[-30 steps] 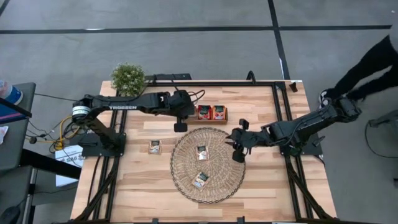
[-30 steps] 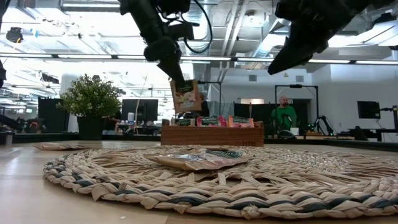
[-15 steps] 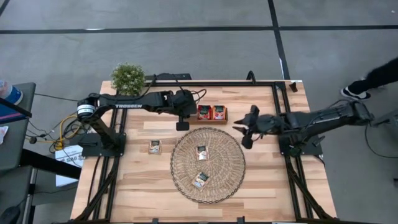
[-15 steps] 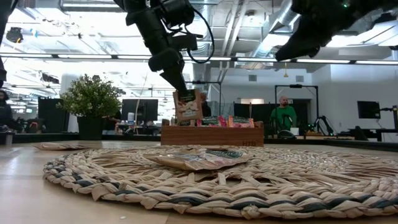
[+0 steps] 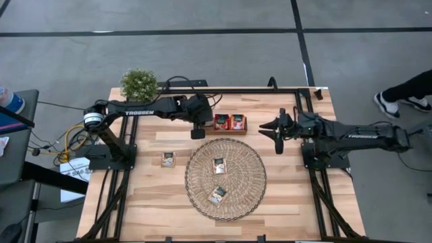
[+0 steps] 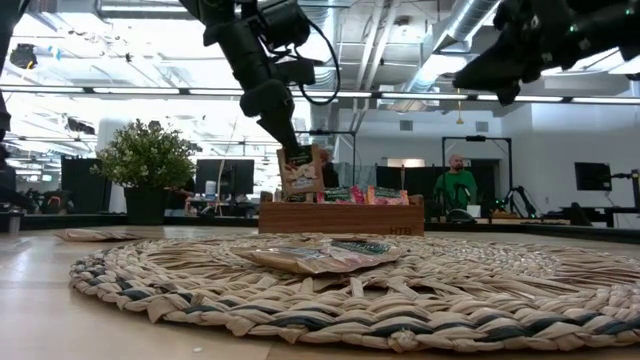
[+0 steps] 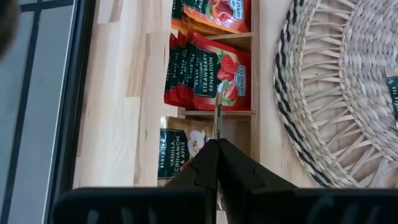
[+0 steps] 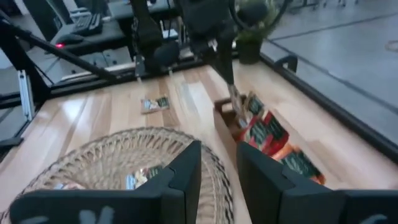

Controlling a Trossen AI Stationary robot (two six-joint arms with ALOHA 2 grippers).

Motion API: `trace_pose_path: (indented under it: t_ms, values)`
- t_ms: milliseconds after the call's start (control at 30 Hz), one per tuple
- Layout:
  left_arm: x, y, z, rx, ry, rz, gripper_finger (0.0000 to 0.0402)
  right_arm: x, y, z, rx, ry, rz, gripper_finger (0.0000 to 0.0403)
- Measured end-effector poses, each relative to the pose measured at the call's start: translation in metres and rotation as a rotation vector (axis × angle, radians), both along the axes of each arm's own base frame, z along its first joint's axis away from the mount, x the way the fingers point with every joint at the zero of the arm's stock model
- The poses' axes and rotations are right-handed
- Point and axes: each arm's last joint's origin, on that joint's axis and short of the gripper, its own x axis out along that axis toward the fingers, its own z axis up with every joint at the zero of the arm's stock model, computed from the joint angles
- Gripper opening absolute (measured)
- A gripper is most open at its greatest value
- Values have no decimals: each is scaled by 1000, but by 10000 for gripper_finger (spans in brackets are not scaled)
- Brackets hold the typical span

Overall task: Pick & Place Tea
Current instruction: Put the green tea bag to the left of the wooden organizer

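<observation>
Left tool [image 6: 290, 143] pinches 1 beige sachet [image 6: 300, 172] tight, dangling it over the wooden tray [image 6: 341, 216] at the tabletop's far edge, above the left compartment. Placing step: lower, then release. Right tool [image 5: 277, 128] hangs part-open, empty, right of the tray.

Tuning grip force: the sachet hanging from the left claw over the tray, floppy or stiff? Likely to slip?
The sachet hangs flat from the shut left claw without drooping, so probably fairly stiff and light. It is held only by its top edge, so it may swing or slip. The sachets in the tray look glossy, so probably slick.
</observation>
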Motion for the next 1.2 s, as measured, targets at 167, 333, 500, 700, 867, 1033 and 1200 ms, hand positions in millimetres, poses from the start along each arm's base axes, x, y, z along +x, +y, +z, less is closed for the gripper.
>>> trace_pose_path:
  t_ms: [167, 333, 500, 700, 867, 1033, 1200]
  values:
    - [-2, 6, 0, -11, -3, 10, 0, -2, -7, -9, 96, 23, -53, 92]
    - [-3, 9, 0, -13, -4, 17, 0, -5, -12, -15, 171, 54, -134, 92]
    - [-3, 8, 0, -19, -6, 13, 0, -6, -17, -14, 223, 39, -186, 92]
    - [-3, 8, 0, -32, -8, 4, 0, -4, -14, -12, 126, 44, 23, 92]
    - [-3, 8, -2, -38, 1, 0, 0, -3, -14, -7, 69, -9, 173, 92]
    - [-3, 11, -10, -36, 57, 9, 0, -4, -16, -6, 67, -26, 174, 92]
    - [-3, 12, -13, 17, 86, -10, 0, -3, -16, -5, 69, -33, 191, 92]
